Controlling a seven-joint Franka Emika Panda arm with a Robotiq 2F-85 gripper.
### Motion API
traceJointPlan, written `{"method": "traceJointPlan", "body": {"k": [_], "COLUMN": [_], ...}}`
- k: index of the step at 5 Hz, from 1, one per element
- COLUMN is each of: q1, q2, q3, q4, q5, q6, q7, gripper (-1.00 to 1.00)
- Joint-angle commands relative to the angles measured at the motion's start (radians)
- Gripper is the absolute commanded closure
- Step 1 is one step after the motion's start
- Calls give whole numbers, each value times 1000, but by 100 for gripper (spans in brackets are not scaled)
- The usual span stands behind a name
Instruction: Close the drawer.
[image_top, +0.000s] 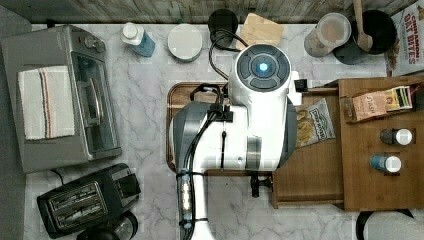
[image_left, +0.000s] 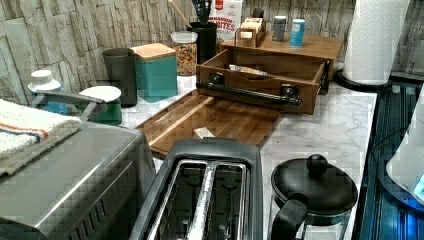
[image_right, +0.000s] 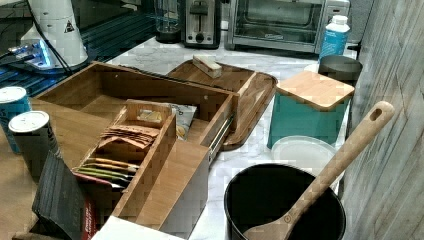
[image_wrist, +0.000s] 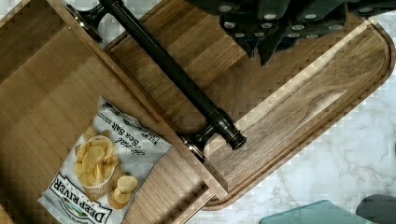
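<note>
Marble counter (image_top: 150, 100) runs under a stone-tile wall, crowded with a toaster oven (image_top: 60, 100), a toaster (image_top: 87, 200) and a teal canister (image_left: 157, 70). At the top view's right, the drawer (image_left: 260, 75) stands pulled well out of its cabinet (image_top: 380, 165), a chip bag (image_wrist: 98, 163) inside and its handle (image_wrist: 173, 74) over the tray (image_left: 215, 120). So closing looks not yet begun; the whole push remains. In the wrist view the gripper (image_wrist: 261, 49) hangs above the tray beside the handle, apart from it; whether its jaws are parted I cannot tell.
</note>
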Motion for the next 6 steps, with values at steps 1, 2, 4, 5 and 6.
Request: {"method": "traceJointPlan", "body": {"k": [1, 2, 4, 5, 6], "q1": [-1, 10, 29, 36, 54], "q2": [0, -22, -28, -27, -41], "q3": [0, 15, 45, 50, 73], "q4": [-1, -51, -111, -164, -254], "q5": [-6, -23, 10, 33, -62], "q6": [0, 29, 66, 123, 240], "q7": [0, -112, -428, -578, -648], "gripper": [100, 100, 100, 100, 100]}}
